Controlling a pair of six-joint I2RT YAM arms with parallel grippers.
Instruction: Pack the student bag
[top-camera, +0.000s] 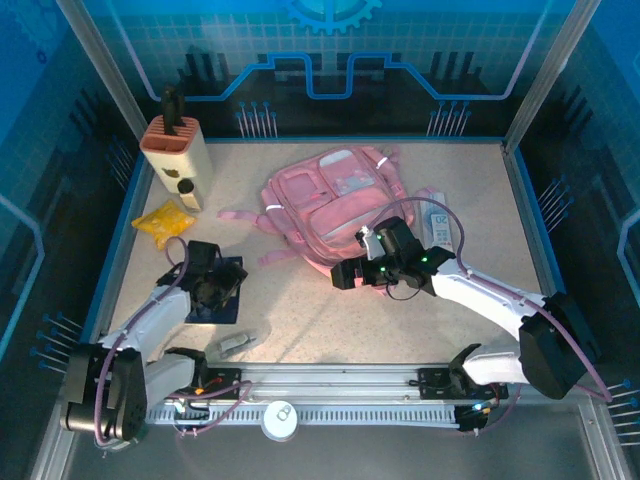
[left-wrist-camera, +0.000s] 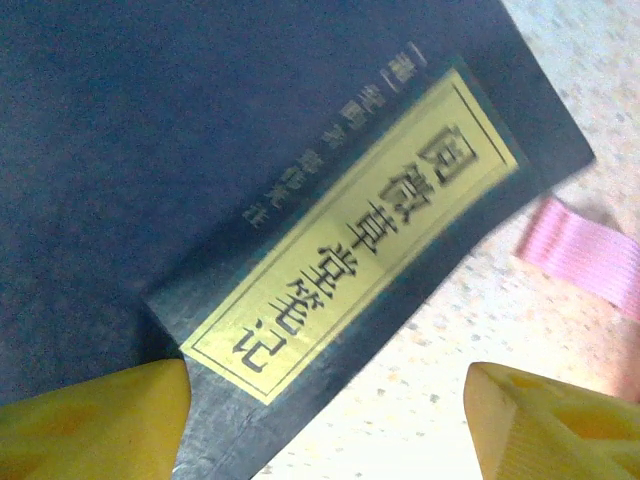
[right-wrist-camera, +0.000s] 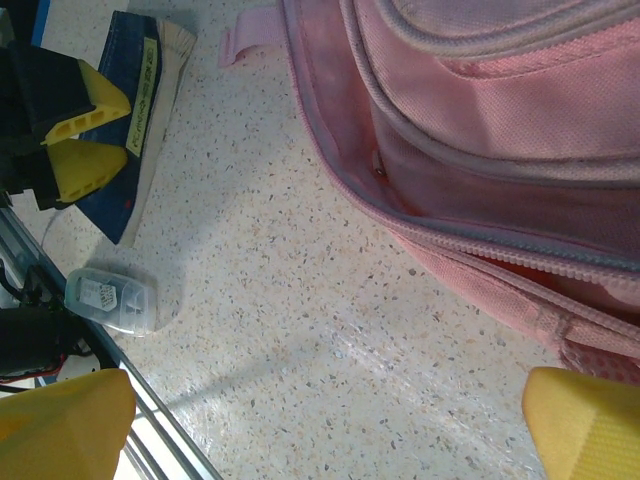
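Where the left wrist camera looks straight down, the left gripper (left-wrist-camera: 325, 430) stands with its yellow fingertips (left-wrist-camera: 90, 420) well apart: jaws wide, nothing clamped between them.

- Item beneath: a dark blue book (left-wrist-camera: 200, 150), flat on the table (left-wrist-camera: 450, 330), with a yellow label (left-wrist-camera: 370, 240) printed in dark characters. One fingertip hangs over the book's cover, the other over bare table. The label's lettering reads only from this wrist. Contact with the cover cannot be told.
- Item beside the book's far corner: the end of a pink strap (left-wrist-camera: 585, 250).

The right gripper (right-wrist-camera: 320, 430) is also fully spread and holds nothing, with speckled tabletop between its fingertips (right-wrist-camera: 60, 420).

- Item just beside the right fingertip: the student bag (right-wrist-camera: 480, 130), with its zip line and pink side panel seen close.
- Items farther left in this view: the book (right-wrist-camera: 140, 110) seen on edge, showing its page block, with the left gripper (right-wrist-camera: 95, 135) at it. A small clear plastic case (right-wrist-camera: 110, 300) lies nearer the table's edge rail.

The overhead camera supplies the layout.

- The student bag (top-camera: 330, 200) lies flat at centre-rear, with its pale pockets up.
- The right gripper (top-camera: 345, 275) is at the bag's near edge.
- The left gripper (top-camera: 210, 285) is over the book (top-camera: 232, 270), at left.
- Items at rear left: a yellow packet (top-camera: 165, 220) and a beige-and-orange holder (top-camera: 178, 150).
- Item right of the bag: a white-and-blue box (top-camera: 438, 225).
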